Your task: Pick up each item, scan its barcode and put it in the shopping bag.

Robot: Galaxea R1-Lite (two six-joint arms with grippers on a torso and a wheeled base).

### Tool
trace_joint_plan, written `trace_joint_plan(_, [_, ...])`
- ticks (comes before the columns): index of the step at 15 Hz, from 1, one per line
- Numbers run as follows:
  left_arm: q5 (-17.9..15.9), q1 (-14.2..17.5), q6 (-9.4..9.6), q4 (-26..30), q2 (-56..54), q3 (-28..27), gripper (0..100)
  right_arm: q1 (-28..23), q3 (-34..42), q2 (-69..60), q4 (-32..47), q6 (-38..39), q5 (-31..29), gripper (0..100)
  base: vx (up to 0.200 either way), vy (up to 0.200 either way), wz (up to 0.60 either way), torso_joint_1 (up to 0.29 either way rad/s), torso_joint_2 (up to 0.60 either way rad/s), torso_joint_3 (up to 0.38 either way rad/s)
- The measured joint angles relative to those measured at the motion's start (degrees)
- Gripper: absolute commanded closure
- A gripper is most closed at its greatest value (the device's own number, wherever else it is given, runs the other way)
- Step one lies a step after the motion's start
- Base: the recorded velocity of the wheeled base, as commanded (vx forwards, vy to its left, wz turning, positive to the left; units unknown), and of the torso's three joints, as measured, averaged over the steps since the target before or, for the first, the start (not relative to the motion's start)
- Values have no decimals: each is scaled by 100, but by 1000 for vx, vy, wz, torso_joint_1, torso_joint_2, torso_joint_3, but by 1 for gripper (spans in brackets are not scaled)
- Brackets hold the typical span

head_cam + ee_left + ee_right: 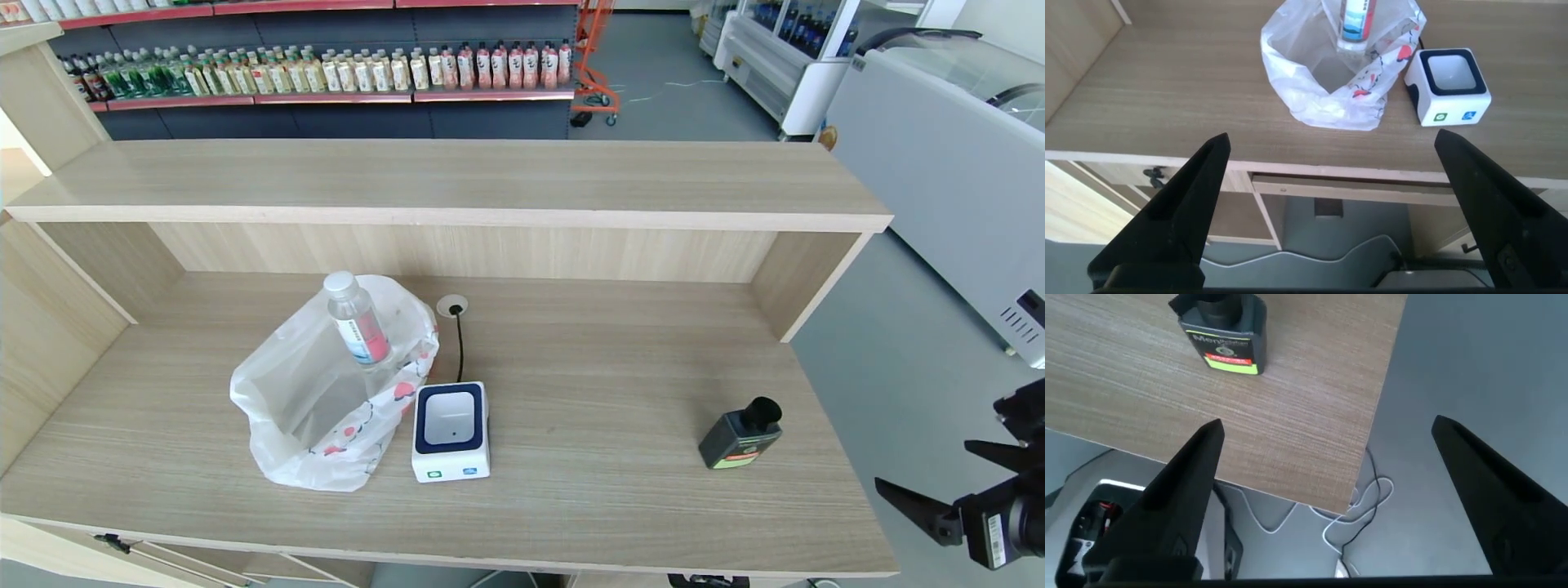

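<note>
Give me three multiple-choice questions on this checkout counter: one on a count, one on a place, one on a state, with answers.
1. How many bottles are in the shopping bag?
A. None. B. One. C. Three.
2. Where is the dark bottle?
A. In that bag. B. On the counter, on the robot's right of the scanner. C. On the top ledge.
3. How is the right gripper?
A. Open, empty. B. Shut on the dark bottle. C. Shut on a cable.
Answers: 1 B, one clear bottle stands inside; 2 B, it stands on bare wood; 3 A, its jaws are spread, nothing between.
</note>
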Motion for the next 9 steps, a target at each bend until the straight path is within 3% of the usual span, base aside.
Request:
trace_joint_plan(3, [0,5,0,0,0,0,0,-46,-49,60,386,-20,-205,0,0,0,0,0,0,0])
trace_joint_plan(9, [0,10,0,0,0,0,0,-24,-439,757,357,-502,-539,0,0,0,0,0,0,0])
